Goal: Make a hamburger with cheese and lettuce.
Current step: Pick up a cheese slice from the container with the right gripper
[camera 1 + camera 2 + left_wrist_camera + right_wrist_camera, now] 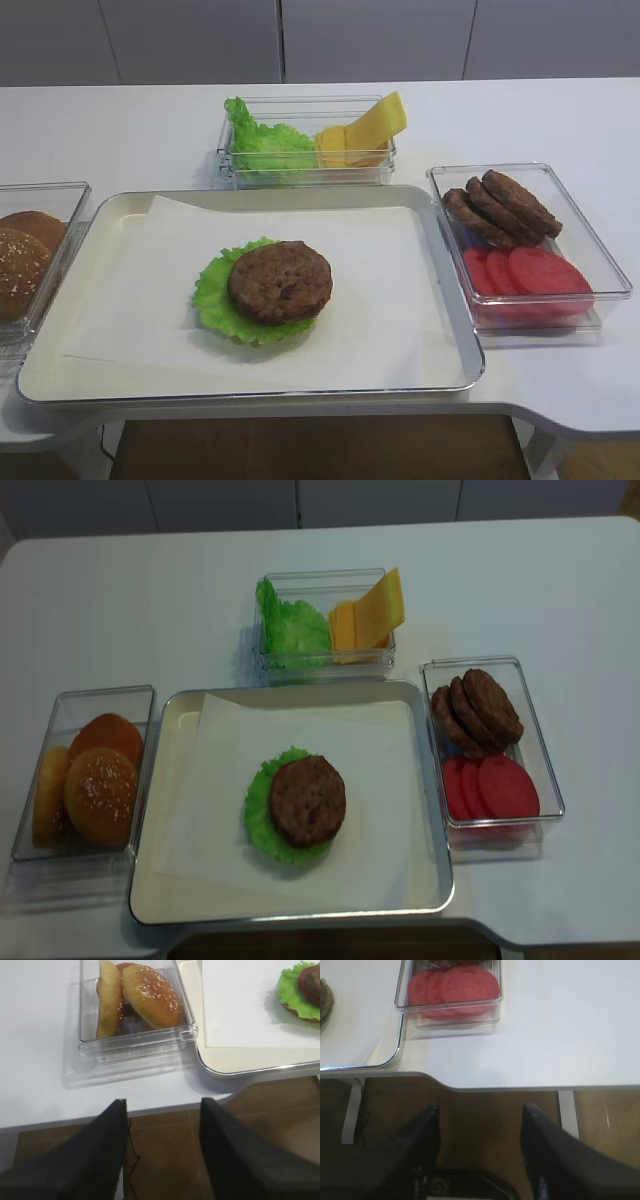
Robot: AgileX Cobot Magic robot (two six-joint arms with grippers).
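Observation:
The hamburger is a brown patty on a ruffled green lettuce leaf, lying on white paper in the middle of the tray. It also shows in the second high view, and its edge shows at the top right of the left wrist view. A plain yellow cheese slice leans up at the right end of the back box, against a thicker yellow-orange pile. My left gripper and right gripper are open and empty, over the floor in front of the table edge. Neither shows in the high views.
More lettuce fills the left half of the back box. A clear box on the right holds several bare patties and tomato slices. A clear box on the left holds sesame buns.

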